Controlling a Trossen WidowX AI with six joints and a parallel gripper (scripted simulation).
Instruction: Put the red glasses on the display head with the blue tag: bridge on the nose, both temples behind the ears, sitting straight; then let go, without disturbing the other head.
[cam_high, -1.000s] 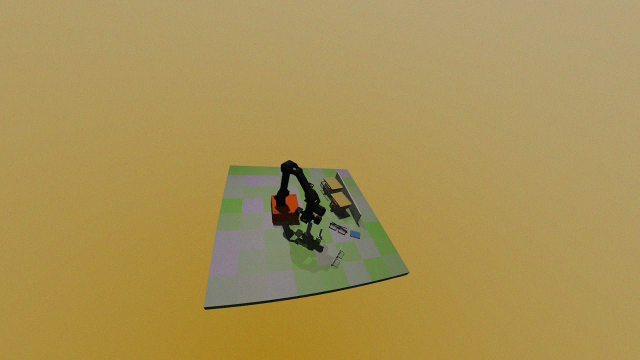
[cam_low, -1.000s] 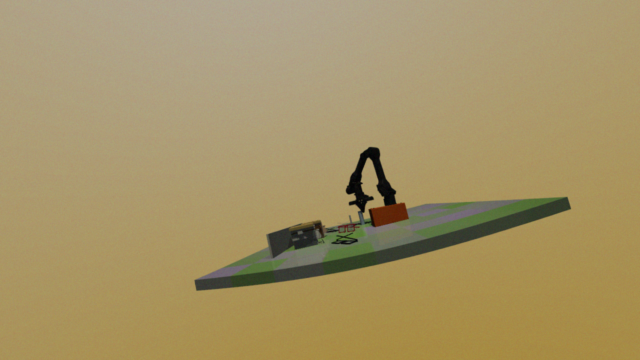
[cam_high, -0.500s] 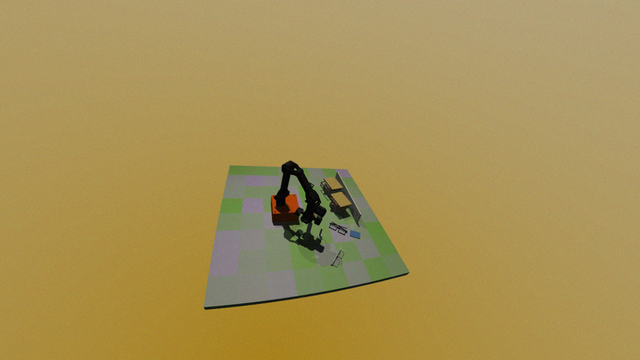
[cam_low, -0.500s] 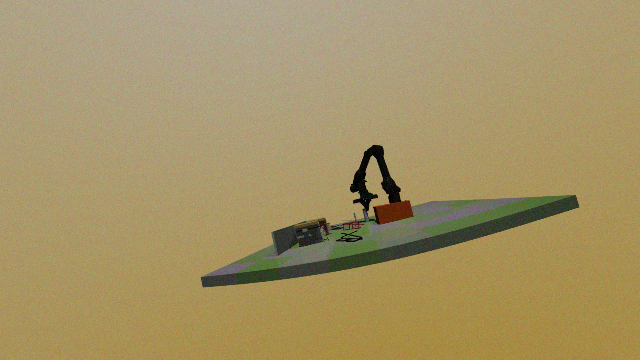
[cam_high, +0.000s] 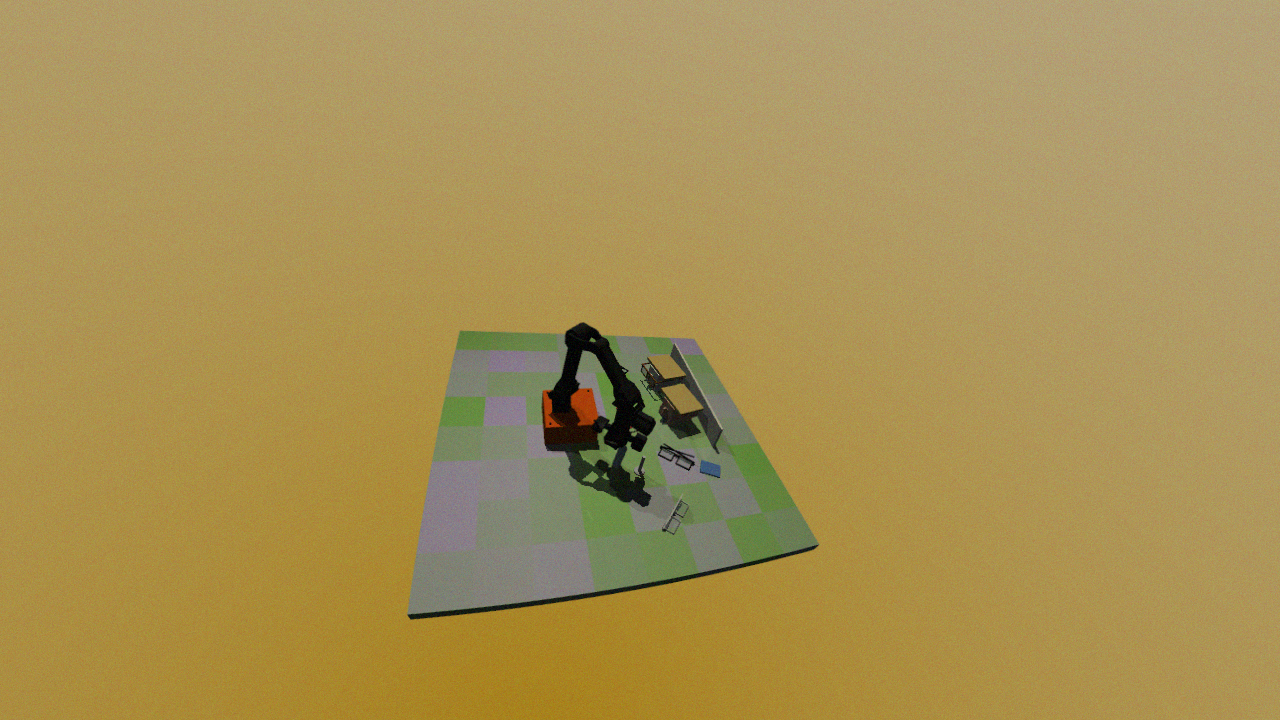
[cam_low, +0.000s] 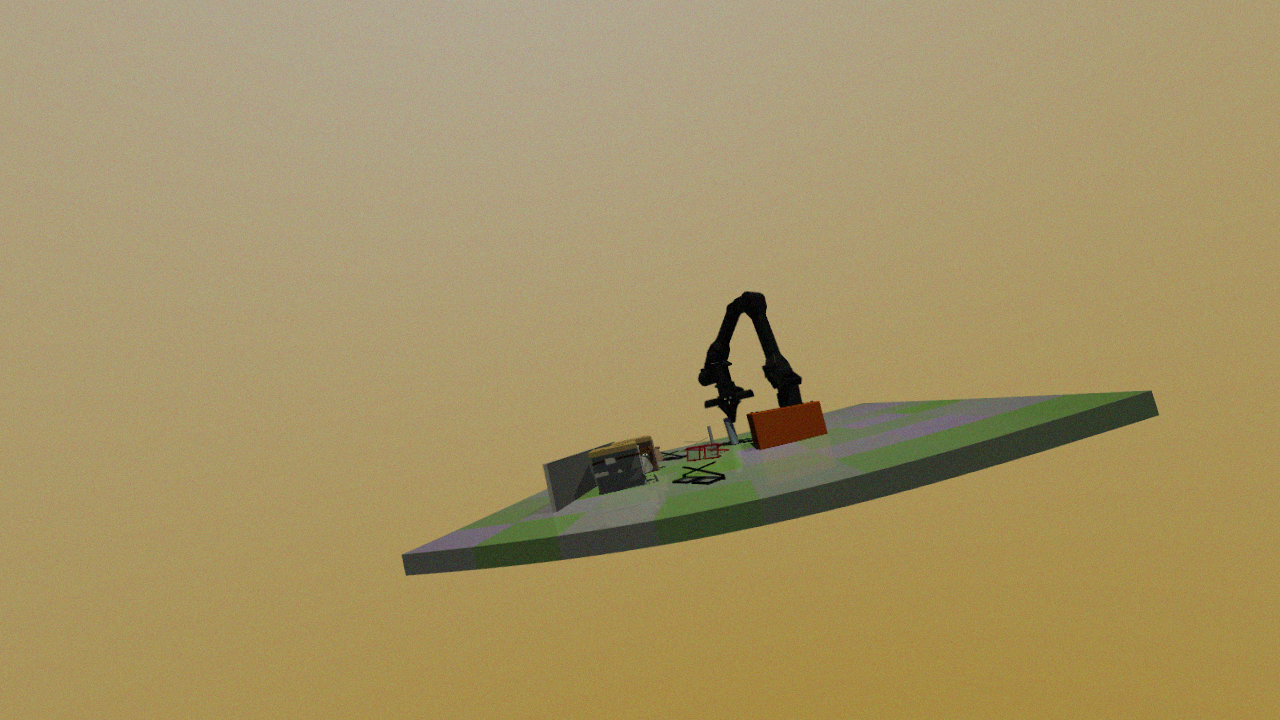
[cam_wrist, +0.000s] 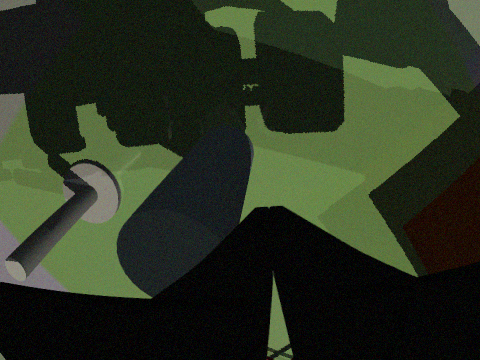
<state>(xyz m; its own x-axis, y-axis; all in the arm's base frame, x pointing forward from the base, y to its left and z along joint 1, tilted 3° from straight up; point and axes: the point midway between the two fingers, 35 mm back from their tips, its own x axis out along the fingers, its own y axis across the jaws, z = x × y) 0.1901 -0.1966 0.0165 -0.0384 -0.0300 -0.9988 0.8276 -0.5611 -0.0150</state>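
Note:
My gripper (cam_low: 733, 420) (cam_wrist: 268, 220) is shut, its fingertips together with nothing seen between them. It points down just above a grey-blue cylinder (cam_low: 731, 433) (cam_wrist: 185, 205). The red glasses (cam_low: 698, 453) are off to the side of the gripper, near the two display heads, away from the fingers; in the top view I cannot make them out. The near head (cam_high: 682, 399) and the far head (cam_high: 665, 367) have flat tan tops and stand before a grey panel. I cannot make out the blue tag on either head.
Black glasses (cam_high: 675, 457) lie near a flat blue block (cam_high: 709, 468). Thin-framed glasses (cam_high: 675, 516) lie closer to the front edge. A thin rod on a round foot (cam_wrist: 107, 195) stands beside the cylinder. The orange base (cam_high: 571, 434) (cam_low: 787, 425) carries the arm. A grey panel (cam_high: 697, 394) stands behind the heads.

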